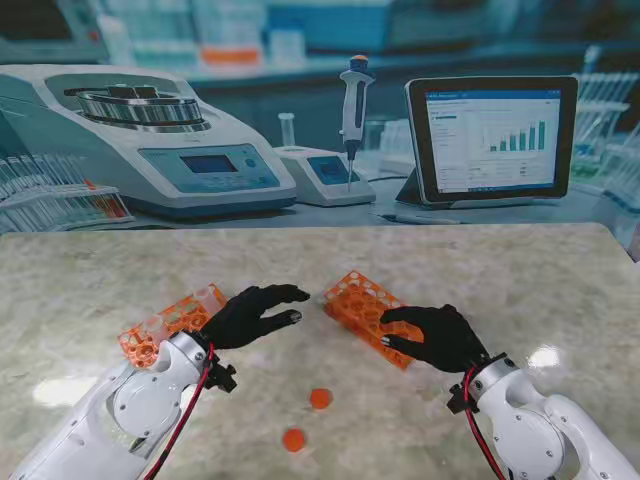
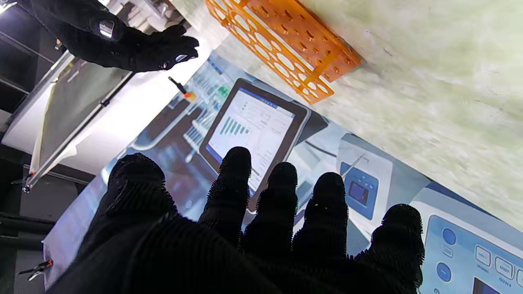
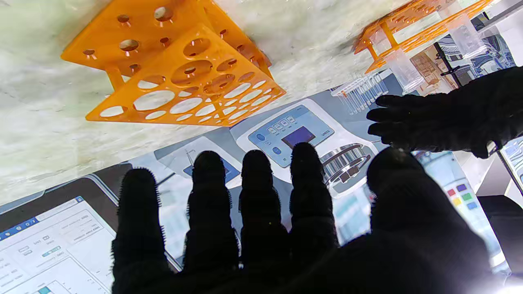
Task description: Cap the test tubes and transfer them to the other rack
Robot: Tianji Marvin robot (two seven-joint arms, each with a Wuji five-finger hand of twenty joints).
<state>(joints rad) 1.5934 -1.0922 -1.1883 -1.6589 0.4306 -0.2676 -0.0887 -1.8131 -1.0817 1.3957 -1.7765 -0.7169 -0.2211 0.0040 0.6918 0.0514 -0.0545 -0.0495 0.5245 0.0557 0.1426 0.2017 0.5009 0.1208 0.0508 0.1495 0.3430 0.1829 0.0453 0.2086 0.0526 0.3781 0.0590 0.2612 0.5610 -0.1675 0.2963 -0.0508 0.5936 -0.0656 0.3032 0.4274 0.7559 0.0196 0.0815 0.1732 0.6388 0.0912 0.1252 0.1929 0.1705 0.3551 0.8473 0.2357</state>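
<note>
An orange rack [image 1: 168, 325] holding clear uncapped test tubes [image 3: 402, 67] stands at the left, partly behind my left hand [image 1: 250, 315]. That black-gloved hand hovers just right of it, fingers spread, holding nothing. A second orange rack [image 1: 365, 305], empty, sits in the middle; it also shows in both wrist views [image 2: 286, 45] [image 3: 179, 69]. My right hand [image 1: 437, 335] is open beside that rack's right end, fingers near its nearer corner. Two orange caps [image 1: 320, 398] [image 1: 293, 439] lie loose on the table nearer to me, between the arms.
The marble table top [image 1: 520, 280] stretches to the far edge. Behind it hangs a printed lab backdrop with a centrifuge [image 1: 150, 140], a pipette [image 1: 354, 100] and a tablet [image 1: 492, 140].
</note>
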